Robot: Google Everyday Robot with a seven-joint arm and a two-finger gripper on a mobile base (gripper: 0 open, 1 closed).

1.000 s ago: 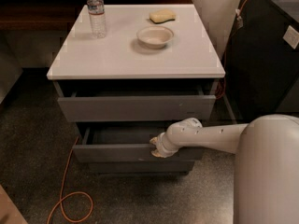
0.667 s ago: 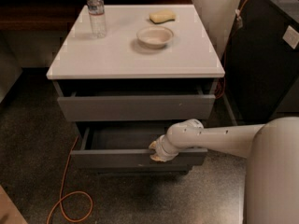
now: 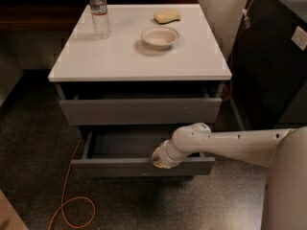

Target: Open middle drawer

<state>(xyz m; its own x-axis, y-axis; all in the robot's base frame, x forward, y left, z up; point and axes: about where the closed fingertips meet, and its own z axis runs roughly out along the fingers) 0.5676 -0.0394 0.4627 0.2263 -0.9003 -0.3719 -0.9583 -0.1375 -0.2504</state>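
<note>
Gripper (image 3: 160, 158) position: at the top edge of the middle drawer (image 3: 120, 167) front panel, right of centre; whether it is clamped or released cannot be determined. Middle drawer: pulled out of the cabinet (image 3: 120, 56), grey tray interior exposed, below the upper drawer (image 3: 139, 111). Cabinet top carries a water bottle (image 3: 99, 13), bowl (image 3: 159, 36) and sponge (image 3: 167, 16).

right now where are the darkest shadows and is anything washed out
Camera view: the white tabletop is brightest, nearly washed out; deep shadow sits under its overhang and inside the middle drawer, where the gripper rests at the front panel's top edge.
</note>
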